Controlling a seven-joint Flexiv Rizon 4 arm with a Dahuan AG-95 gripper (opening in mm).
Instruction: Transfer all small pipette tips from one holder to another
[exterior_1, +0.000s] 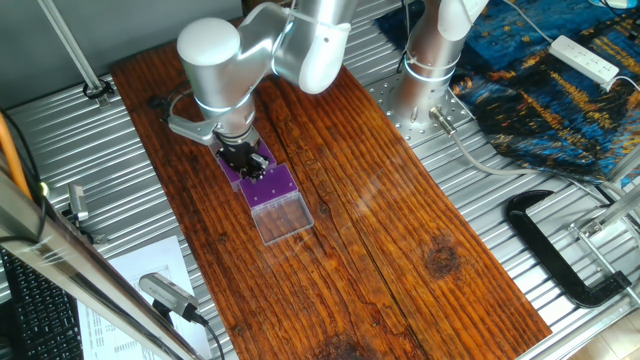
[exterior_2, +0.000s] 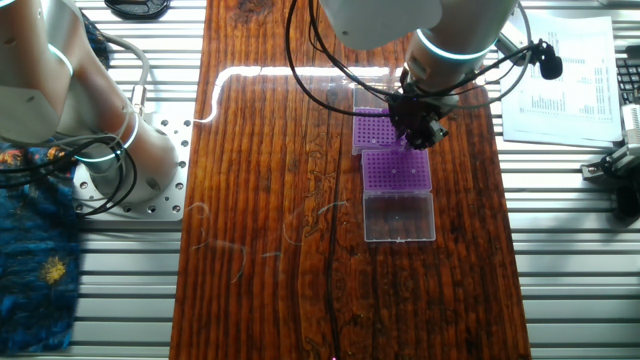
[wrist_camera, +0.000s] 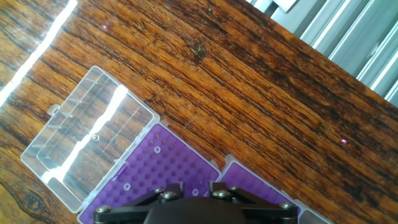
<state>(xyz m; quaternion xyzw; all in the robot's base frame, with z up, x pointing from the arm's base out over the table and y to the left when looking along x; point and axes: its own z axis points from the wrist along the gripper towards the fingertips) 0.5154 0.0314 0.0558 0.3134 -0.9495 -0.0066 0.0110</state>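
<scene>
The gripper (exterior_2: 418, 135) is held low over the seam between two purple pipette-tip racks (exterior_2: 396, 169), set side by side on a wooden table (exterior_2: 260, 200), presumably so tips travel only a short way. Each rack's clear hinged lid (wrist_camera: 87, 134) is laid flat open, leaving the hole grids reachable from above. A few pale pipette tips (wrist_camera: 157, 149) are seen seated in one rack. How far the fingers are parted cannot be told; no tip is seen between them.

Two holders (exterior_2: 397, 170) side by side on table (exterior_2: 260, 200), lid (exterior_2: 399, 217) flat beside one
</scene>
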